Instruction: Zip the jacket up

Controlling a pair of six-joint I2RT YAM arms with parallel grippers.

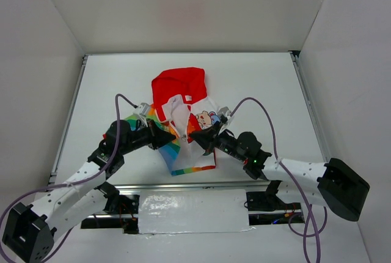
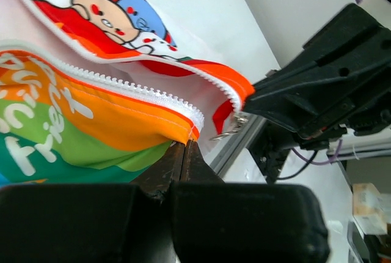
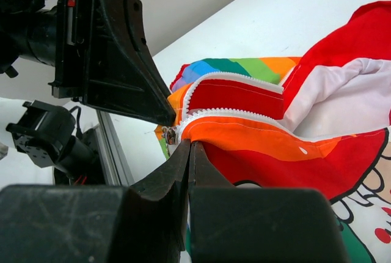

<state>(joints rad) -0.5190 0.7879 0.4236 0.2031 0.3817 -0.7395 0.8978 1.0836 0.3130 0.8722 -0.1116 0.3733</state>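
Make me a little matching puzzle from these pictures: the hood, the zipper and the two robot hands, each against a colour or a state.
Column one:
1. hood
2. left hand
3. right hand
4. zipper

Column two:
A. shut on the cartoon-print side
B. open, teeth apart
C. red
D. shut on the rainbow-striped side

Pairs: 1-C, 2-D, 3-A, 4-B
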